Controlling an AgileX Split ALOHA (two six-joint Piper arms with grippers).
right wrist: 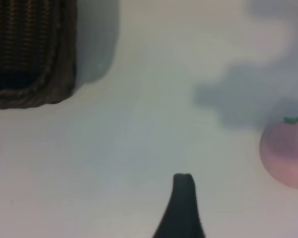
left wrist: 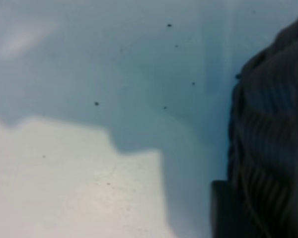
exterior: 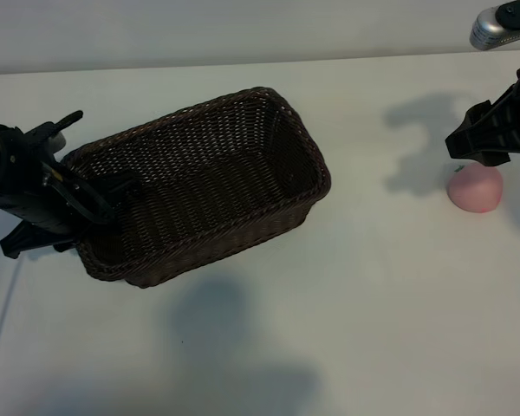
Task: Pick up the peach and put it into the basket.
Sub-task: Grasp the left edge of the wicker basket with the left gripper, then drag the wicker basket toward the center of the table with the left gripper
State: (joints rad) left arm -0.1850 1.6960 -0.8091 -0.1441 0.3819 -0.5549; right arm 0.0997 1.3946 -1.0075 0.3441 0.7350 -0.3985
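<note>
Pink peach [exterior: 476, 188] on the white table [exterior: 373, 286] at the right, outside the brown basket [exterior: 204, 186], right gripper [exterior: 485, 139] just above it with fingers closed together and empty, right wrist view shows its green leaf, left gripper [exterior: 100, 195] at the basket's left rim, one finger inside and one outside, whether it pinches cannot be told.

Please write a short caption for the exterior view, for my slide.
Left end effector at the basket rim; right end effector above the peach on the white table.

No readable text, label, brand, number or sign on anything in view.
</note>
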